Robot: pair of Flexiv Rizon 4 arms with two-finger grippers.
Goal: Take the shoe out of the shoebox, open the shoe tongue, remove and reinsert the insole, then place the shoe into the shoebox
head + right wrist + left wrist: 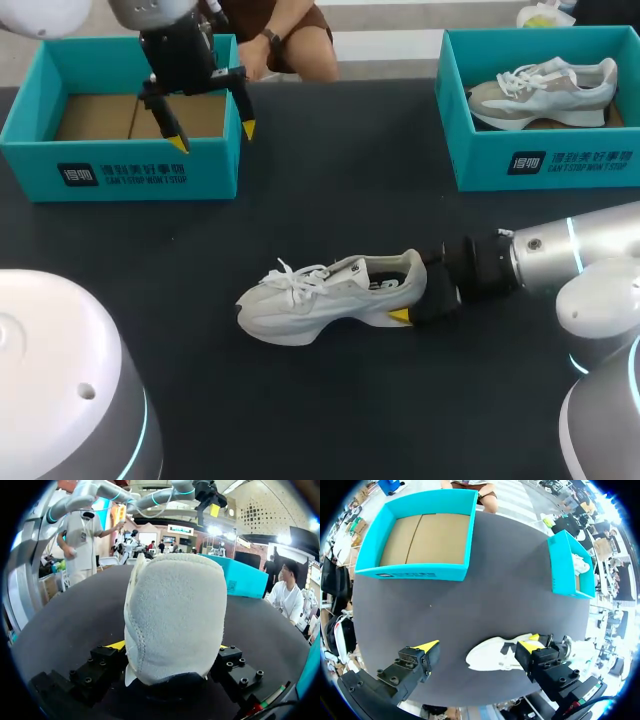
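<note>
A white lace-up shoe [330,295] lies on its sole mid-table, toe pointing left. My right gripper [418,288] is shut on its heel. In the right wrist view the grey heel [172,615] fills the space between both fingers of that gripper [170,647]. An empty teal shoebox [120,170] with a cardboard floor stands at the back left. My left gripper [214,136] hangs open over its near right corner, holding nothing. From the left wrist the open gripper [477,645] looks down on the shoe [495,657] and the empty box [420,572].
A second teal shoebox [540,165] at the back right holds another pale shoe [545,92]; it also shows in the left wrist view [562,565]. Dark bare tabletop [340,180] lies between the two boxes and in front of the shoe.
</note>
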